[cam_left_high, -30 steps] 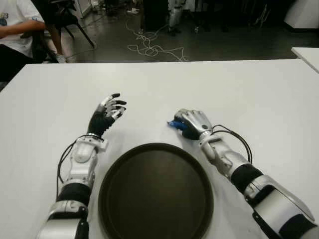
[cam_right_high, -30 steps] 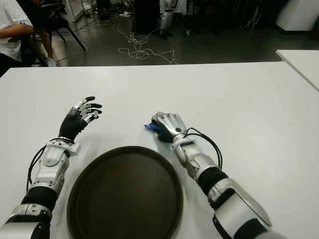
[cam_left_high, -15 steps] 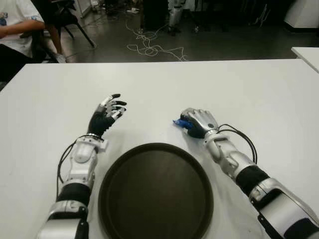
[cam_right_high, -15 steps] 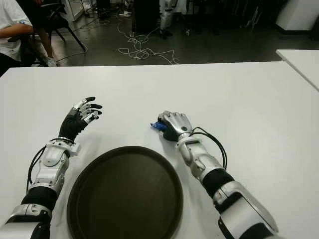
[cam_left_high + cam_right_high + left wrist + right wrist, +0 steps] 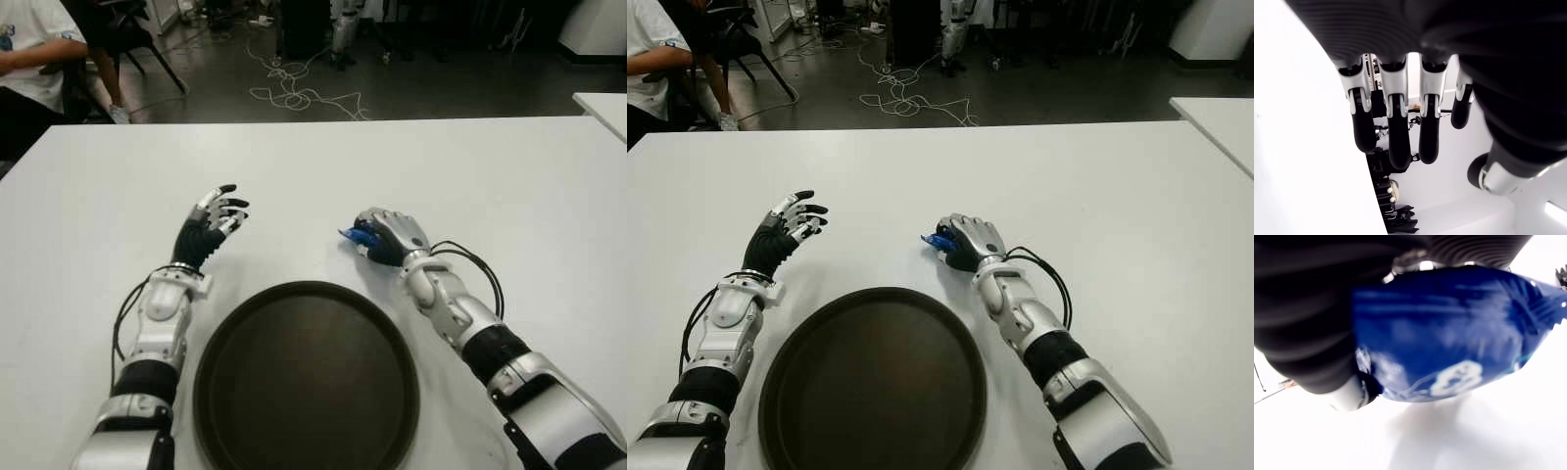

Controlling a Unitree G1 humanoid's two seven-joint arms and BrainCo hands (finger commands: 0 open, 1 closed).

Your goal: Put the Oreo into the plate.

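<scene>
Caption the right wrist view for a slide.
Right hand closed on the blue Oreo packet, just above the white table.

A bright blue Oreo packet (image 5: 1449, 338) with white lettering sits against the black palm of the silver-backed right hand (image 5: 390, 235), centre frame on a plain white table (image 5: 470, 176). Below it lies a dark brown plate (image 5: 306, 377); centre left, the left hand (image 5: 208, 227) shows black fingers with silver segments.
</scene>
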